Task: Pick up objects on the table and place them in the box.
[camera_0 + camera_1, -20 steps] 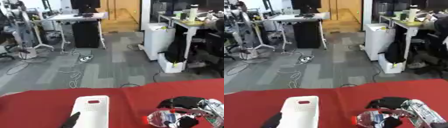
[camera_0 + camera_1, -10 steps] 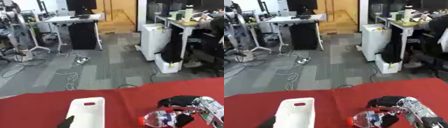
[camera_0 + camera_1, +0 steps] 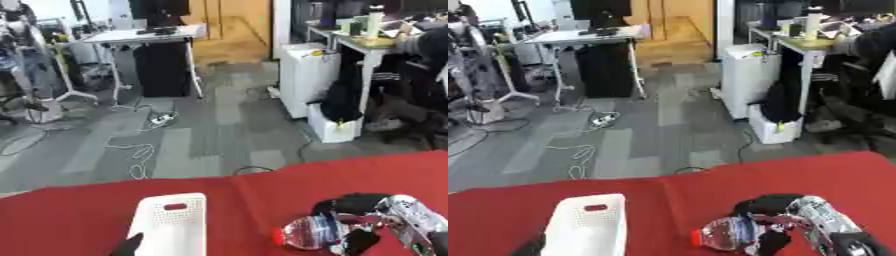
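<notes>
One object for the task is being shown near the right part of the red surface, close to its near edge: a clear plastic bottle with a red cap is lying on its side, the right hand's black fingers are just behind it, and the hand's shiny silver body is at the right of the bottle. The bottle and the hand are touching or overlapping one another.

A white perforated box with a slot handle in its far wall is being shown on the left half of the surface, well apart from the bottle, and it is being cut off by the bottom of the view.

The left hand is being seen only as a dark tip at the bottom edge, just beside the box's left wall; whether its fingers are spread or curled cannot be told. The right hand is being seen as a silver shape with black fingers at the lower right, beside the bottle, and its fingers cannot be judged either.

Beyond the far edge of the surface, grey carpet with loose cables is being shown.
</notes>
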{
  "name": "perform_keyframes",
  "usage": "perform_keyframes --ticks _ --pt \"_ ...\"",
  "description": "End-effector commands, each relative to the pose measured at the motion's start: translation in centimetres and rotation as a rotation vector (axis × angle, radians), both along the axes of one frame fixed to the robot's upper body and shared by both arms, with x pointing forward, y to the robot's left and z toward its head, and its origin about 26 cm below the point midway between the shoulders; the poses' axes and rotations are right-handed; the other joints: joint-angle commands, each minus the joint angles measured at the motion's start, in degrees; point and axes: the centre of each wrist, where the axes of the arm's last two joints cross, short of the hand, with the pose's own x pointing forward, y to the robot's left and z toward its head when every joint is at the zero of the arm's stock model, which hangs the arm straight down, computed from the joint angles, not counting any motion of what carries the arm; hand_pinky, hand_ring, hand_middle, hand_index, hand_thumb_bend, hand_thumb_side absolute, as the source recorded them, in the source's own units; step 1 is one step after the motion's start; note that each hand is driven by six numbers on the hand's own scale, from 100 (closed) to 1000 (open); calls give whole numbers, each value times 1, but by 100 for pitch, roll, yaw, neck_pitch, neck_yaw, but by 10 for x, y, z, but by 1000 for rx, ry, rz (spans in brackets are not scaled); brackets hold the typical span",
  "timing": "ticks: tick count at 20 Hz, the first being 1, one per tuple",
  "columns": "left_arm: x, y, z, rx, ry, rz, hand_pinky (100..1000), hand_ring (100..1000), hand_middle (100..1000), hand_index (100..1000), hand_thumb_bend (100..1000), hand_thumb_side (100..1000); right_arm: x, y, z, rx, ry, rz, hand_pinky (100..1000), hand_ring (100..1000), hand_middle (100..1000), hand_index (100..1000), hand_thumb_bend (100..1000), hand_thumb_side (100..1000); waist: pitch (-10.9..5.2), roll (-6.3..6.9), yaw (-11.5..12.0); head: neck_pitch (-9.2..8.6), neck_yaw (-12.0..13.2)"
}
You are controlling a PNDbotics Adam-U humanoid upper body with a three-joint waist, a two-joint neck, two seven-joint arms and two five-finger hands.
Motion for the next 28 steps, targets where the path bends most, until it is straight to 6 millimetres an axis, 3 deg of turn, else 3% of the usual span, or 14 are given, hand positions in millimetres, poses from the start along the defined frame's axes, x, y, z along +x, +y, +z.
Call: perform_keyframes --ticks 1,4,7,10,12,22,28 --pt "-2 4 8 15 -27 -1 1000 986 919 971 571 868 3 2 6 -23 -21 -1 745 805 1000 1000 258 658 -58 -13 7 36 -52" --pt "-2 4 8 15 -28 -1 1000 985 917 970 571 868 4 3 4 -38 -22 -1 702 767 1000 1000 264 653 -52 -14 6 59 -49" --pt "-2 4 8 16 -30 -2 1000 985 917 970 570 868 6 6 1 -54 -29 4 547 601 784 967 265 627 -50 -16 13 93 -41" --pt "-2 4 9 16 -31 -4 1000 984 916 970 570 868 7 9 -2 -68 -59 9 393 471 626 889 266 600 -49 -18 31 114 -34" --pt "-2 4 9 16 -31 -4 1000 984 916 970 569 868 8 10 -6 -75 -86 9 345 426 575 858 263 592 -47 -19 47 122 -29" --pt "-2 4 9 12 -31 -1 1000 985 915 969 561 875 5 11 -5 -15 -312 3 219 296 398 711 159 522 -23 -42 85 176 18" --pt "-3 4 8 13 -28 0 1000 985 916 968 561 876 2 15 15 71 -480 45 151 218 328 643 135 514 -42 -64 77 200 44"
